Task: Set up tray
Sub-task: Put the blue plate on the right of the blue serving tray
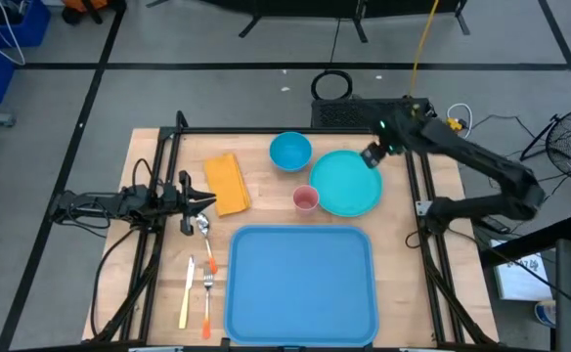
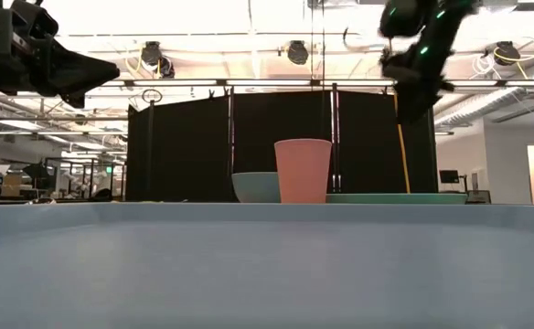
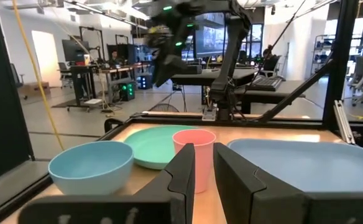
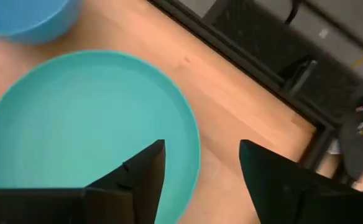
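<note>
My right gripper [image 4: 201, 163] hangs high off the table, pointed down, its two fingers spread apart and holding nothing. My left gripper [image 1: 207, 202] waits high at the table's left side, fingers nearly together.
</note>
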Controlling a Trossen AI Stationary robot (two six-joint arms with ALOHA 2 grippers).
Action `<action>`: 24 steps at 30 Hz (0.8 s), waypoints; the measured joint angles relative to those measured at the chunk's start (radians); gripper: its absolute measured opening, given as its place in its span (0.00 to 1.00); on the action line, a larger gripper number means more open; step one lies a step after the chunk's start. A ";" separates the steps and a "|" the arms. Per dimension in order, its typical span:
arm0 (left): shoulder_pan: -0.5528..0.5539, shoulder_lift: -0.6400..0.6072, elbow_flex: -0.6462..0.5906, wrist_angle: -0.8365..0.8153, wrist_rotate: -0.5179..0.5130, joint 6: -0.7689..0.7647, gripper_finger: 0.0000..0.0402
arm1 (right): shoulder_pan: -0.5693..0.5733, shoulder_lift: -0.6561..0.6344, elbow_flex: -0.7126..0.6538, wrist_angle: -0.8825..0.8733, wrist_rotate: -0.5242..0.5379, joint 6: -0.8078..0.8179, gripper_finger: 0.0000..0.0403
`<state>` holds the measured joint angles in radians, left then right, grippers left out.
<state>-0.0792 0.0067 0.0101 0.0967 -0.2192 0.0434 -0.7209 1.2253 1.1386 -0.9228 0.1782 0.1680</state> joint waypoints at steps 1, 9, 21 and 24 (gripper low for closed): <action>0.000 0.000 0.000 0.000 0.000 0.008 0.16 | -0.038 0.043 0.011 0.002 -0.037 -0.016 0.50; 0.000 0.000 0.000 -0.001 0.001 0.004 0.16 | -0.201 0.301 0.017 0.019 -0.132 -0.140 0.51; 0.000 0.000 0.001 -0.011 0.001 -0.020 0.16 | -0.205 0.438 0.017 0.122 -0.214 -0.199 0.53; 0.000 0.000 0.001 -0.020 0.001 -0.025 0.16 | -0.196 0.463 0.017 0.126 -0.219 -0.211 0.53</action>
<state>-0.0792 0.0067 0.0109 0.0767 -0.2184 0.0188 -0.9174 1.6880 1.1557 -0.7967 -0.0404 -0.0431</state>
